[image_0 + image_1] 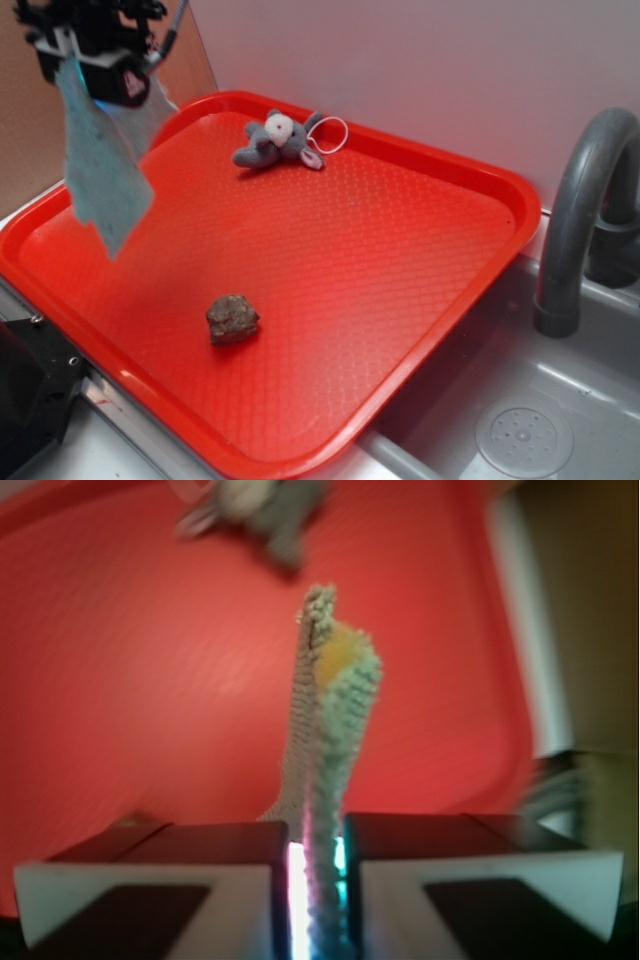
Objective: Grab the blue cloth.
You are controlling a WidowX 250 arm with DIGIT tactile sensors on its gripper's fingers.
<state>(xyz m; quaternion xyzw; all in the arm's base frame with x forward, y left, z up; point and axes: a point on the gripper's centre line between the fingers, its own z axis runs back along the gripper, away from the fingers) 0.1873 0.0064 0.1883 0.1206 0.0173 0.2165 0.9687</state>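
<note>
The blue cloth [103, 175] is a light teal terry rag hanging straight down from my gripper [75, 62] at the top left of the exterior view, clear of the red tray [400, 330]. In the wrist view the cloth [325, 730] runs up between the two jaws, with a yellowish spot near its free end, and my gripper [318, 880] is shut on it. The grey plush mouse [280, 140] lies at the far side of the tray and also shows blurred in the wrist view [260, 505].
A brown rock-like lump [232, 319] sits near the tray's front. A grey faucet [585, 210] and a sink with a drain [523, 440] lie to the right. A brown wall panel [25, 140] stands behind the arm at left.
</note>
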